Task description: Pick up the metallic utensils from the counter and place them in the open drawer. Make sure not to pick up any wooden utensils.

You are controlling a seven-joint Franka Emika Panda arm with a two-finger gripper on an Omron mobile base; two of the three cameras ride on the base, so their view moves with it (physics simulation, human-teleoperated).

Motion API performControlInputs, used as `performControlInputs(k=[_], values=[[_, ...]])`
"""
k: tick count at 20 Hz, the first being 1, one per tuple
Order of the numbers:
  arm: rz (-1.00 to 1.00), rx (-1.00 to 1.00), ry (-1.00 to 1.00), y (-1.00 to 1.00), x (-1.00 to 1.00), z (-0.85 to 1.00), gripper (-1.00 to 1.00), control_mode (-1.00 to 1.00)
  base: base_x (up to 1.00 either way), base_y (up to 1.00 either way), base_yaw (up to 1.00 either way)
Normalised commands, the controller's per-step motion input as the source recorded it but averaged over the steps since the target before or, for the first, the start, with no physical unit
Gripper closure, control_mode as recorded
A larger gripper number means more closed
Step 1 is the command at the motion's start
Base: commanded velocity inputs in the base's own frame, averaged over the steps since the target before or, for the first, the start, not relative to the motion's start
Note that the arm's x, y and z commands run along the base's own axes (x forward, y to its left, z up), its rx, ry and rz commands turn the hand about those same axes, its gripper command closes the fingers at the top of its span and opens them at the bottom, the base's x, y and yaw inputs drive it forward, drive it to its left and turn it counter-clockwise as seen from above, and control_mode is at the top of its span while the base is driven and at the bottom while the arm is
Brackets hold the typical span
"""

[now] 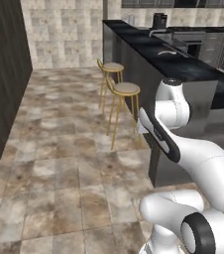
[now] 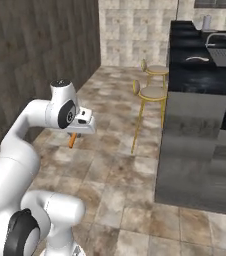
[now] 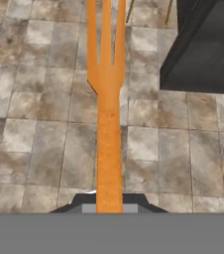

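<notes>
My gripper (image 2: 75, 134) is shut on the bright orange fork (image 2: 73, 141), which hangs below the hand over the tiled floor. In the hand view the fork (image 3: 106, 124) runs straight up from between the fingertips (image 3: 109, 206), tines far from me. The black marbled counter (image 2: 200, 75) lies ahead to the right, and a slim silver-white utensil (image 2: 197, 59) rests on it. That counter (image 1: 183, 64) also appears in the left base view, with the same pale utensil (image 1: 166, 51). The counter's plain grey side panel stands to the right of the gripper. The wooden utensils are out of view.
Two round stools with gold legs (image 2: 152, 92) (image 2: 157, 69) stand by the counter's side, beyond the gripper. A dark wood-grain wall (image 2: 35, 50) runs along the left. The tiled floor (image 1: 64, 149) is open between wall and counter. A sink (image 2: 225, 55) sits further along the counter.
</notes>
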Motion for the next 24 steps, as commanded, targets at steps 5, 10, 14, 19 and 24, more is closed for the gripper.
performControlInputs(k=[5, 10, 14, 19, 24], values=[[0.00, 0.00, 0.00, 0.00, 0.00, 0.00, 1.00, 1.00, 0.00, -1.00, 0.00], [0.00, 0.00, 0.00, 0.00, 0.00, 0.00, 1.00, 1.00, 0.00, -1.00, 0.00], [0.00, 0.00, 0.00, 0.00, 0.00, 0.00, 1.00, 1.00, 0.00, -1.00, 0.00], [0.00, 0.00, 0.00, 0.00, 0.00, 0.00, 1.00, 1.00, 0.00, -1.00, 0.00], [0.00, 0.00, 0.00, 0.00, 0.00, 0.00, 1.00, 1.00, 0.00, -1.00, 0.00]])
